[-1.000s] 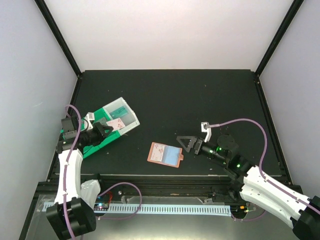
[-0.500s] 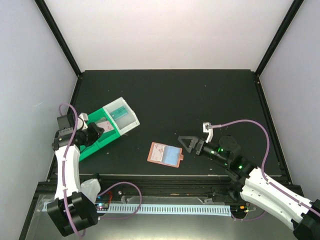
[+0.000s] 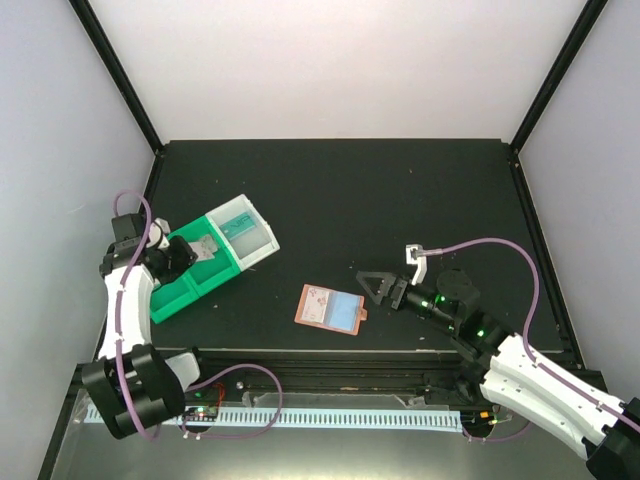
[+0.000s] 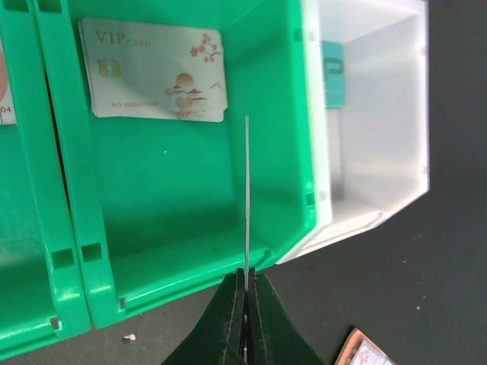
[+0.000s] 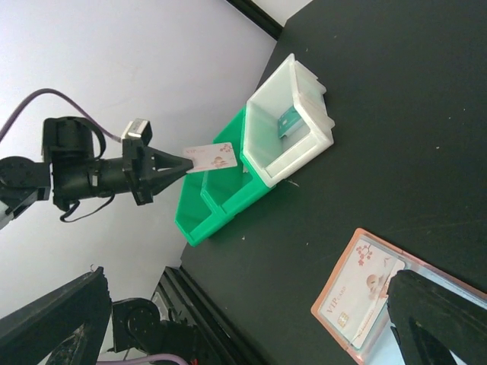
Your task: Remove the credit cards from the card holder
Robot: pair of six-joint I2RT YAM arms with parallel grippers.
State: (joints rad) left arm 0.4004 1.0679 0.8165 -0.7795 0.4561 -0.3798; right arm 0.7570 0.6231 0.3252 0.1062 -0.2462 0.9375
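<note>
The table (image 3: 400,200) is a flat, matt black surface, and two bigger things lie directly on it. A tray (image 3: 178,298) with green and white compartments lies straight below the left gripper (image 3: 190,251) and reaches ahead of it, the white end being farthest from this gripper. A small salmon-brown wallet (image 3: 330,308) lies open and flat just ahead of the right gripper (image 3: 366,288); whether they touch I cannot tell. From the left gripper the wallet is well apart, on its right side. A tiny pale speck (image 4: 129,337) lies just beside the tray wall nearest the left gripper.
</note>
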